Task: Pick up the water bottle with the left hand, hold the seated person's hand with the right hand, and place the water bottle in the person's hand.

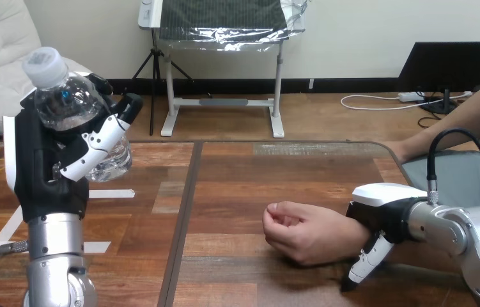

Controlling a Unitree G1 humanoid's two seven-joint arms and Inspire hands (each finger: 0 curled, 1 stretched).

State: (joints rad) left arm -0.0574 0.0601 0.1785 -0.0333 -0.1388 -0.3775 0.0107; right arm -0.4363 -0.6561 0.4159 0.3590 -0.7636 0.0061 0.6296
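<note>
My left hand (45, 169) is raised at the left, shut on a clear water bottle (71, 102) with a white cap. The bottle tilts left, its cap uppermost, well above the table. The person's hand (301, 231) rests on the table right of centre in a loose fist, knuckles toward the left. My right hand (383, 217) sits over that hand's wrist, its white shell on top and its thumb (365, 265) reaching down the near side of the wrist to the table. The other fingers are hidden behind the wrist.
The person's other arm (467, 118) reaches in from the upper right, its hand at the table's far right edge (403, 150). A grey mat (461, 176) lies at the right. White tape strips (112, 193) mark the table at the left.
</note>
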